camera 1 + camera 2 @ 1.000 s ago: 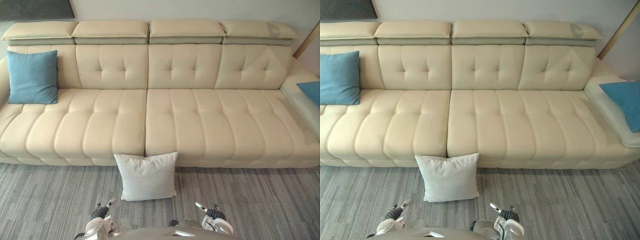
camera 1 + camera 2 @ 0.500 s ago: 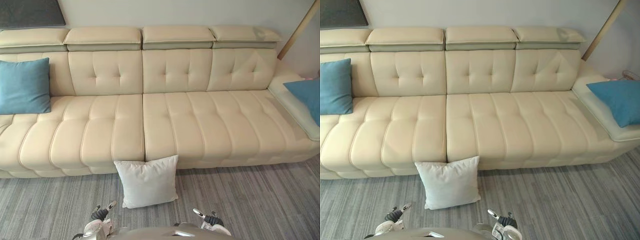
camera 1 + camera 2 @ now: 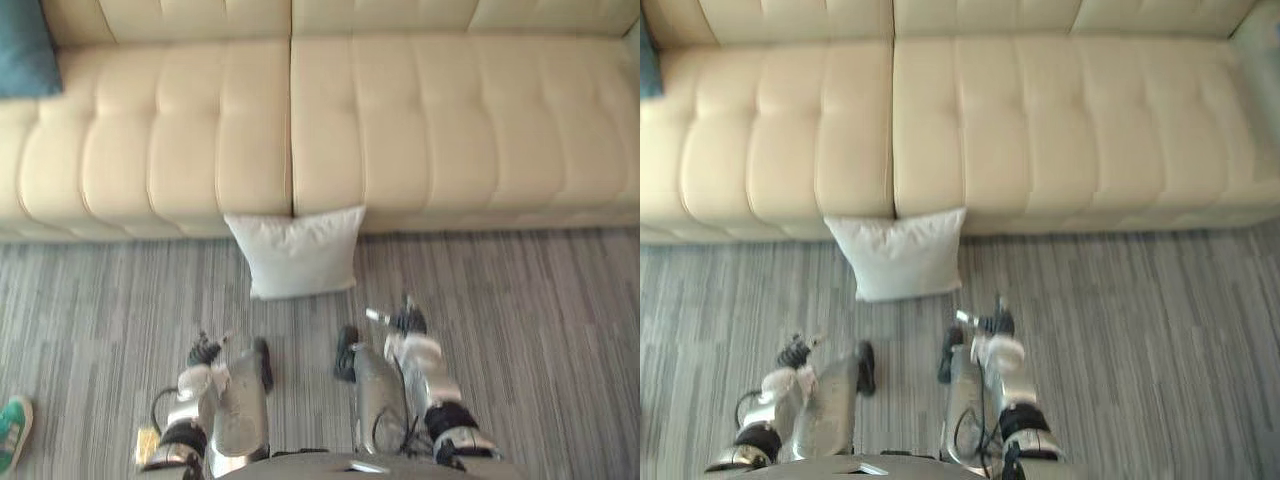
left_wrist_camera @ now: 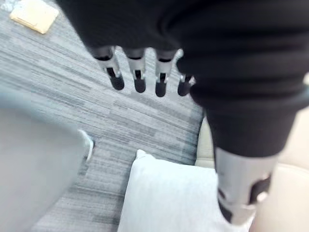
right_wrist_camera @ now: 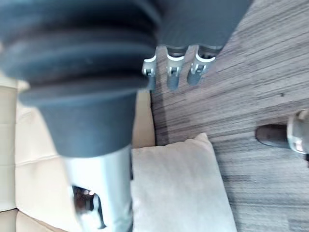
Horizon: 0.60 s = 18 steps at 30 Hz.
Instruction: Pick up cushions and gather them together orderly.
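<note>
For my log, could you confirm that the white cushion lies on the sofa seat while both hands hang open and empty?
Not quite: the cushion is on the carpet, against the front of the sofa, not on the seat, as the left eye view shows. The left hand and right hand do hang open and empty.

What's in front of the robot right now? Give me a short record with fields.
white cushion: standing on the carpet, propped against the sofa front at the seat seam
blue cushion: on the sofa seat, toward the robot's left
left hand: open, empty, over carpet
right hand: open, empty, over carpet
bystander: a person's green shoe at lower left
</note>
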Available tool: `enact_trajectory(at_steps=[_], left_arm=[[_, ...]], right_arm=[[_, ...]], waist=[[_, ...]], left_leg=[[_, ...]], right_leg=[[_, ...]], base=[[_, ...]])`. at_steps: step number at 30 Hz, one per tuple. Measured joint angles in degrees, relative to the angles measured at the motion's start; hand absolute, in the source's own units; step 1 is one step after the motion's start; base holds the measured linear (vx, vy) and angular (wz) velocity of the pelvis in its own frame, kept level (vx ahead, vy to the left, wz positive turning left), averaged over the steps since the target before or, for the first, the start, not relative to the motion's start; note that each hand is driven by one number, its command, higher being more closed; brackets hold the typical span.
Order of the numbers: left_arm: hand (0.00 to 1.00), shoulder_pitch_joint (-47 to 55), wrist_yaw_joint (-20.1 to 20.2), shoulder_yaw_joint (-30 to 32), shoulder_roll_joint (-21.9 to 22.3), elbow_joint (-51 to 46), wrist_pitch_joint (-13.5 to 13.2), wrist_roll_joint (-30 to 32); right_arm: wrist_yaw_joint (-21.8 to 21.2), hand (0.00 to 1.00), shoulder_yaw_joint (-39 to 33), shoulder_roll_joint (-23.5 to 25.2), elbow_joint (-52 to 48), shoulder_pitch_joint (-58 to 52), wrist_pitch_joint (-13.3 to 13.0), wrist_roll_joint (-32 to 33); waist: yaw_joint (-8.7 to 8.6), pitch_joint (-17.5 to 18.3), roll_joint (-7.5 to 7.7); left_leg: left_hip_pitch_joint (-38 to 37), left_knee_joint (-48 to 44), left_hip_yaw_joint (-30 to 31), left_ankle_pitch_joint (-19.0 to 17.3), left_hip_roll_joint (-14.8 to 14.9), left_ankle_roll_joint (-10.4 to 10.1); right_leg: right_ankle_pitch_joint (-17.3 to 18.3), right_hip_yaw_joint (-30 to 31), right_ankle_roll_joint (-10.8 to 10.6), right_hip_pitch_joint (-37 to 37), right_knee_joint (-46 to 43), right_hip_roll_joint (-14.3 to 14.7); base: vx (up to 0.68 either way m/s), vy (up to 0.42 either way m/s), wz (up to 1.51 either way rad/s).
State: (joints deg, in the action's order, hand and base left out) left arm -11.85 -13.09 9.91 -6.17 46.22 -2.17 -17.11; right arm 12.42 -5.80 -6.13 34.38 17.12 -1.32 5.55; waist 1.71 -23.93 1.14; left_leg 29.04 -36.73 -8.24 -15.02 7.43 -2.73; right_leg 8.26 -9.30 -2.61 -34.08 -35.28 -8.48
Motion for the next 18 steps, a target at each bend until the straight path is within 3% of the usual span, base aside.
enact_trajectory(at_steps=[8, 18], left_arm=[[0.00, -14.6, -3.0, 4.1, -6.9, -5.7, -2.7, -5.3], [0.00, -26.2, -4.2, 5.8, -9.0, -6.1, -2.8, -8.6]], right_arm=[[4.1, 0.00, -1.8, -5.3, -2.7, 15.9, -0.4, 0.9], [6.7, 0.00, -1.5, -9.9, -3.1, 29.2, -1.4, 3.3]], waist=[[-0.24, -5.1, -0.38], [-0.12, -6.9, -0.60]], left_leg=[[18.4, -8.2, 1.5, -0.1, 1.0, 0.2], [36.0, -16.2, 3.0, 0.2, 1.8, 0.6]], right_leg=[[-1.1, 0.8, 1.8, -17.3, -6.6, -0.1], [-1.3, 2.8, 2.0, -34.2, -13.9, 0.7]], base=[[-0.07, -0.004, 0.01], [-0.06, -0.002, 0.03]])
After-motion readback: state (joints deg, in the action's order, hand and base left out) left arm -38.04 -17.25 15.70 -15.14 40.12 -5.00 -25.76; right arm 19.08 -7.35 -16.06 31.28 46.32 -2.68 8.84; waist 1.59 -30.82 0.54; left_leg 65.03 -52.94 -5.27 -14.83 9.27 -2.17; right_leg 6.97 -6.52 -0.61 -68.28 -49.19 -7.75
